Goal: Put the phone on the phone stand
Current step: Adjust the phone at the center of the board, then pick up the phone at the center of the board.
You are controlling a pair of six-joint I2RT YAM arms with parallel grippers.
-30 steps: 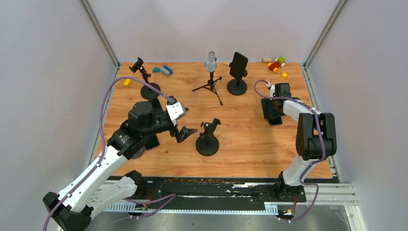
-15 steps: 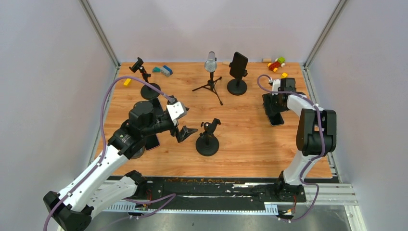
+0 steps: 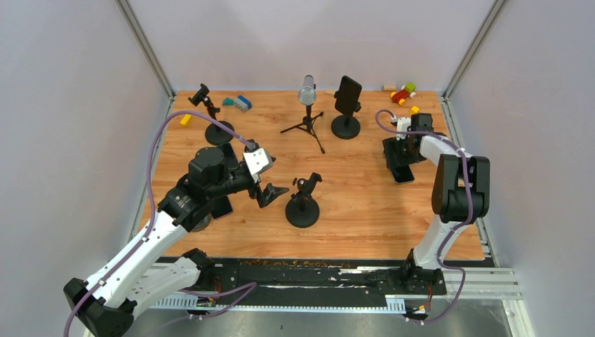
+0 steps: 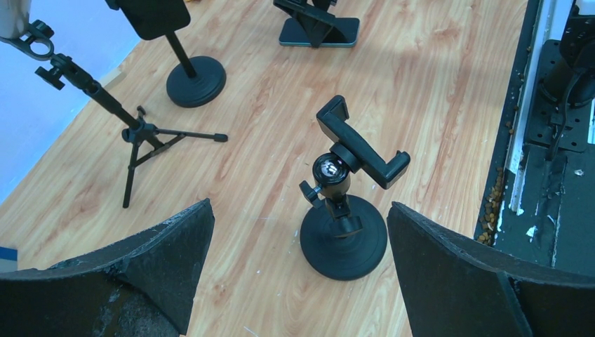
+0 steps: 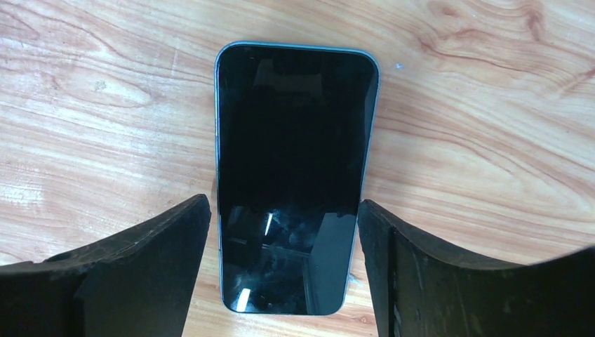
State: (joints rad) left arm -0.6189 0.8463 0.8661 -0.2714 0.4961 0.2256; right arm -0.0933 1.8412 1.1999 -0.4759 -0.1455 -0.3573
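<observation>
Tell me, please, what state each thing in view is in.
phone: flat on the table, screen up, dark
right gripper: astride the phone, grip unclear
left gripper: open, empty
near phone stand: upright, clamp empty
far phone stand: upright, holding another phone
microphone: standing upright

Robot lab cell: white panel walls [image 3: 63,105]; aluminium posts [image 3: 147,49]; wooden tabletop [image 3: 365,203].
</observation>
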